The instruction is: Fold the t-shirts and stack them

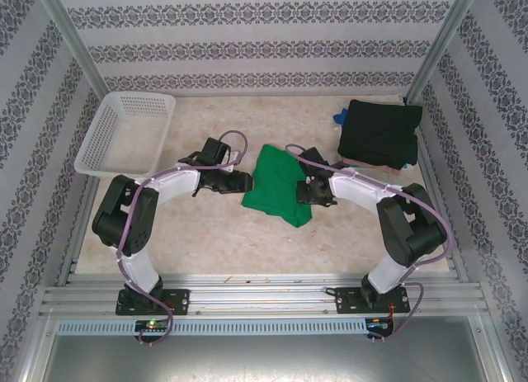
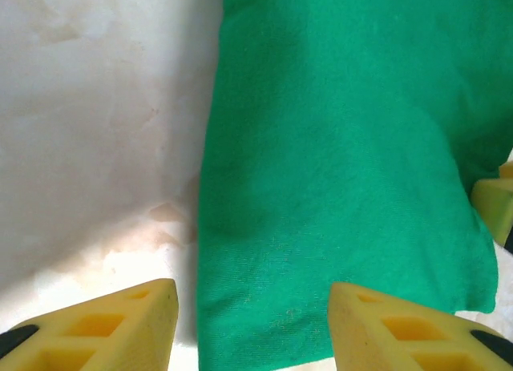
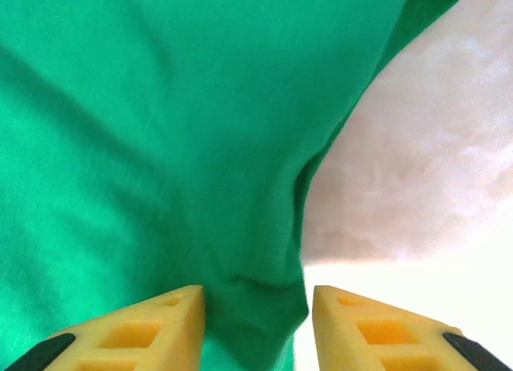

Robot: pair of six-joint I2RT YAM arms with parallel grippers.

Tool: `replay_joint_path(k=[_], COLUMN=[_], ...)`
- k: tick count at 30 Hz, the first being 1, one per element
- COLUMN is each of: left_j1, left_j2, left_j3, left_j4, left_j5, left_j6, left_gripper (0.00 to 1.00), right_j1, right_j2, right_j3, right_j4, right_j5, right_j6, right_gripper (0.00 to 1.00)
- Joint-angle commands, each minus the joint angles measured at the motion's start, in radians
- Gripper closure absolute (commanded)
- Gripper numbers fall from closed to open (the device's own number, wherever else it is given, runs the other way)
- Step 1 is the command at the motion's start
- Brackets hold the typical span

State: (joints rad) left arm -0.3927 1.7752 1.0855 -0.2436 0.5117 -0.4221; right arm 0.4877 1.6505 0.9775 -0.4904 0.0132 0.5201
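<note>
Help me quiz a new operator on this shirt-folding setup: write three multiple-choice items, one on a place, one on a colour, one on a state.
1. Where does the white basket stand?
A. far left of the table
B. near right of it
C. at its middle

2. What colour is the shirt at the table's middle?
A. red
B. green
C. white

3. How is the left tool?
A. shut on the basket
B. lifting a shirt high
C. open

Answers:
1 A: the top view shows the basket at the far-left corner.
2 B: the spread cloth is bright green in all views.
3 C: its yellow fingers stand wide apart at the shirt's edge.
</note>
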Motion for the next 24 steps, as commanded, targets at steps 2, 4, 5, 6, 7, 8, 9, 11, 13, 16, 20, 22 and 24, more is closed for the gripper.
replay_joint_path(k=[2, 4, 5, 6, 7, 8, 9, 11, 13, 16, 20, 22, 24], left_j1=[0.025, 0.035, 0.041, 0.047, 0.054, 0.062, 0.068, 0.077, 0.082, 0.08, 0.036, -0.014, -0.07], left_j2=[-0.068, -0.098, -0.113, -0.126, -0.139, -0.151, -0.159, -0.17, -0.178, -0.191, -0.197, -0.191, -0.185], left_j3=[0.024, 0.014, 0.006, 0.001, -0.01, -0.019, -0.023, -0.028, -0.026, -0.04, -0.068, -0.063, -0.053], left_j4=[-0.067, -0.088, -0.1, -0.108, -0.114, -0.115, -0.117, -0.122, -0.131, -0.118, -0.076, -0.062, -0.045], left_j5=[-0.055, -0.065, -0.072, -0.079, -0.082, -0.083, -0.082, -0.082, -0.087, -0.077, -0.067, -0.076, -0.091], left_j6=[0.042, 0.052, 0.057, 0.06, 0.061, 0.064, 0.064, 0.065, 0.064, 0.056, 0.048, 0.042, 0.036], left_gripper=[0.46, 0.46, 0.46, 0.46, 0.45, 0.45, 0.45, 0.45, 0.45, 0.45, 0.45, 0.45, 0.44], right_j1=[0.055, 0.078, 0.091, 0.105, 0.123, 0.144, 0.165, 0.222, 0.27, 0.293, 0.21, 0.135, 0.054], right_j2=[-0.027, -0.033, -0.04, -0.048, -0.058, -0.065, -0.069, -0.063, -0.04, -0.059, -0.185, -0.231, -0.254], right_j3=[-0.074, -0.1, -0.114, -0.125, -0.133, -0.137, -0.136, -0.112, -0.055, -0.003, -0.074, -0.106, -0.135], right_j4=[0.092, 0.115, 0.127, 0.142, 0.154, 0.167, 0.182, 0.2, 0.179, 0.076, 0.024, 0.016, 0.031], right_j5=[-0.064, -0.073, -0.074, -0.076, -0.079, -0.082, -0.085, -0.087, -0.119, -0.09, -0.015, -0.007, -0.015], right_j6=[0.099, 0.13, 0.153, 0.169, 0.192, 0.217, 0.235, 0.274, 0.27, 0.242, 0.19, 0.163, 0.142], right_gripper=[0.59, 0.59, 0.59, 0.59, 0.59, 0.59, 0.59, 0.57, 0.55, 0.53, 0.42, 0.4, 0.38])
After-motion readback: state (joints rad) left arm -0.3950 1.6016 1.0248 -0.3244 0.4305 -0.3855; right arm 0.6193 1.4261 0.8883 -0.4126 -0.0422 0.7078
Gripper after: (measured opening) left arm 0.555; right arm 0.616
